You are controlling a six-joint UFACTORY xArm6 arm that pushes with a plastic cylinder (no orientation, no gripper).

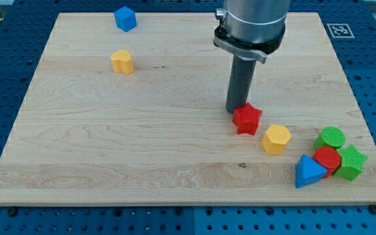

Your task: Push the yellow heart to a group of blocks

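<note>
the yellow heart (122, 61) sits near the view's upper left of the wooden desk (142, 150), well apart from everything but the blue cube (125, 18), which lies above it toward the view's top. it looks untouched, so the task seems barely started: the push itself is not yet done.

my tip (237, 111) is far off to the view's right, standing just behind the red star (247, 119), touching it or nearly so; i cannot tell which. the end effector here is only a plain rod, with nothing that opens, closes or grips, so it holds nothing.

just to the lower right of the star lies a yellow hexagon (276, 138). further right, near the desk's corner, 4 blocks huddle together: a green cylinder (331, 137), a red cylinder (328, 158), a green star (352, 162) and a blue triangle (309, 172), all touching or close to it.

that cluster is the likely target. what is left, by my judgement: bring the tip across to the heart's far left side, then drive it the long diagonal toward the lower right.
</note>
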